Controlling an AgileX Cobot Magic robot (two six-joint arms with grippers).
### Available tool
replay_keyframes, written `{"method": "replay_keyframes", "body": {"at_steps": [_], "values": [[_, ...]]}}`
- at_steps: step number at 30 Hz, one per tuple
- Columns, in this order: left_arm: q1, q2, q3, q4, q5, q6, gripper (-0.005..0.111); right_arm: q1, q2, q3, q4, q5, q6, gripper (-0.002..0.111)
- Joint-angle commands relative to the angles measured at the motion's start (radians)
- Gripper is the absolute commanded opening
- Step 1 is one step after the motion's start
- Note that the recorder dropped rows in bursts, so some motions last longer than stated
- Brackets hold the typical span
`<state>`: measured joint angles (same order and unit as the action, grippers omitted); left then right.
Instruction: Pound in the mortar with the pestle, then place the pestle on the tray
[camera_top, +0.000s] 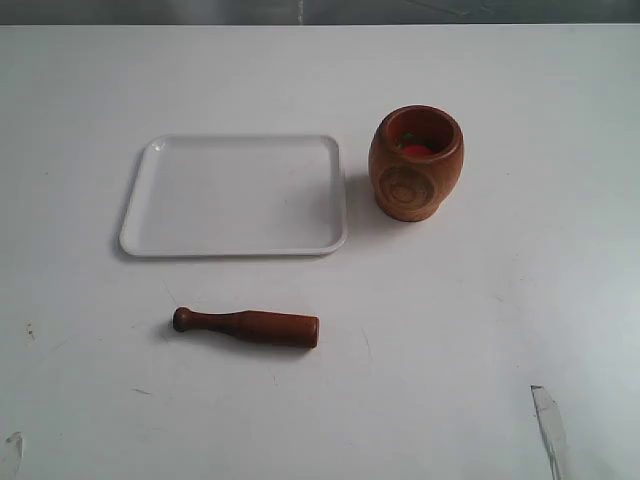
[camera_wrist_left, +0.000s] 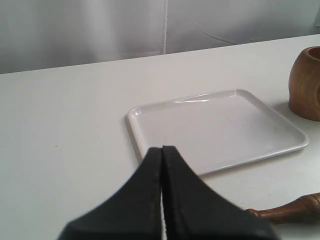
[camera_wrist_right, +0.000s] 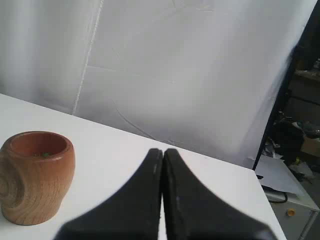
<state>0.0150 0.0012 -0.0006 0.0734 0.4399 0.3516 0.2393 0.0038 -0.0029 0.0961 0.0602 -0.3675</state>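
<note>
- Exterior view: the pestle (camera_top: 248, 326) lies flat on the bench (camera_top: 480, 330), knob end pointing left, near the front edge of the tray (camera_top: 235, 195) but clear of it. The mortar (camera_top: 415, 165) stands upright just beside the tray's right rim, with something red (camera_top: 415, 150) showing inside its mouth. Nothing is gripped yet, so the pickup looks like the step in hand.
- Left wrist view: the left pincer (camera_wrist_left: 162, 150) has its fingers pressed together and holds nothing; it hangs above the bench before the tray (camera_wrist_left: 215, 130). One end of the pestle (camera_wrist_left: 290, 210) peeps out beside it. It must spread before going down; pressed together, it would likely just nudge the round pestle and set it rolling.
- Right wrist view: the right pincer (camera_wrist_right: 162, 152) is likewise pressed together and empty, with the mortar (camera_wrist_right: 36, 175) off to one side. If nothing steadies the mortar, an off-centre blow could tip or slide it, perhaps against the tray.
</note>
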Motion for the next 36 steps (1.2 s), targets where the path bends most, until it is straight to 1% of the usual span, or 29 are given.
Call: {"method": "replay_keyframes", "body": {"at_steps": [1,24,27,29,33,36], "values": [[-0.008,-0.001,0.001,-0.007,-0.003,-0.008,0.000,-0.005,-0.004,0.003,0.000,-0.004,0.005,0.000],[-0.008,-0.001,0.001,-0.007,-0.003,-0.008,0.000,-0.004,-0.004,0.003,0.000,-0.005,0.005,0.000],[-0.008,-0.001,0.001,-0.007,-0.003,-0.008,0.000,-0.004,-0.004,0.003,0.003,-0.010,0.047,0.000],[-0.008,-0.001,0.001,-0.007,-0.003,-0.008,0.000,-0.004,-0.004,0.003,0.028,-0.010,0.120,0.000],[-0.008,-0.001,0.001,-0.007,-0.003,-0.008,0.000,-0.004,-0.004,0.003,0.107,-0.060,0.190,0.000],[-0.008,-0.001,0.001,-0.007,-0.003,-0.008,0.000,-0.004,-0.004,0.003,0.227,-0.100,0.204,0.000]]}}
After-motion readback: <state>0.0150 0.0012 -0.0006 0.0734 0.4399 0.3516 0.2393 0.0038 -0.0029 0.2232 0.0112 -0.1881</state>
